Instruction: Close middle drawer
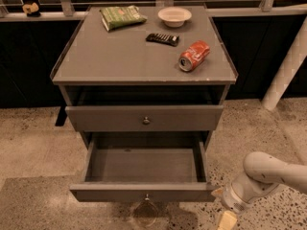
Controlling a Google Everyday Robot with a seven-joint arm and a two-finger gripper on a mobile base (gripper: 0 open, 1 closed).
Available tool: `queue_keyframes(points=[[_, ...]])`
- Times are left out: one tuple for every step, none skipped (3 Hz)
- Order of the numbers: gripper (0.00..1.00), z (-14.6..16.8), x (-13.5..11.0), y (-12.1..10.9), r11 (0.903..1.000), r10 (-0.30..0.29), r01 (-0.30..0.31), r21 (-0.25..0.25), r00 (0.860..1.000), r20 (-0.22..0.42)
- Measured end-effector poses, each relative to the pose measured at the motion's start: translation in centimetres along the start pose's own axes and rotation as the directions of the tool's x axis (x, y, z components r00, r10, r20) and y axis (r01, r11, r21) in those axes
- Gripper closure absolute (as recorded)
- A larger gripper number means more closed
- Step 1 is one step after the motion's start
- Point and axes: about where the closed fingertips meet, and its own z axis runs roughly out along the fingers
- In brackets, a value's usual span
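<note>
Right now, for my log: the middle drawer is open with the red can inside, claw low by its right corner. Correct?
No. The camera view shows the can on the cabinet top; the middle drawer is open, empty. The claw is low by its right corner.

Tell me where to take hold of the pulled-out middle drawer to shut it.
Take the small round knob centred on the flat front of the middle drawer, coming straight from the front: the box is pulled far out. The gripper hangs low by its front-right corner.
</note>
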Motion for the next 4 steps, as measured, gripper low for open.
queue_keyframes(points=[[0.00, 0.8, 0.0, -1.1, 1.0000, -0.004, 0.004, 0.001, 0.999, 0.044], [0.00, 1.6, -0.8, -3.1, 0.9997, -0.014, 0.012, 0.020, 0.994, 0.106], [0.00, 1.5, -1.5, -5.3, 0.9985, -0.010, 0.002, 0.054, 0.988, 0.153], [0.00, -0.4, -2.4, -8.5, 0.9940, 0.005, -0.028, 0.106, 0.978, 0.210]])
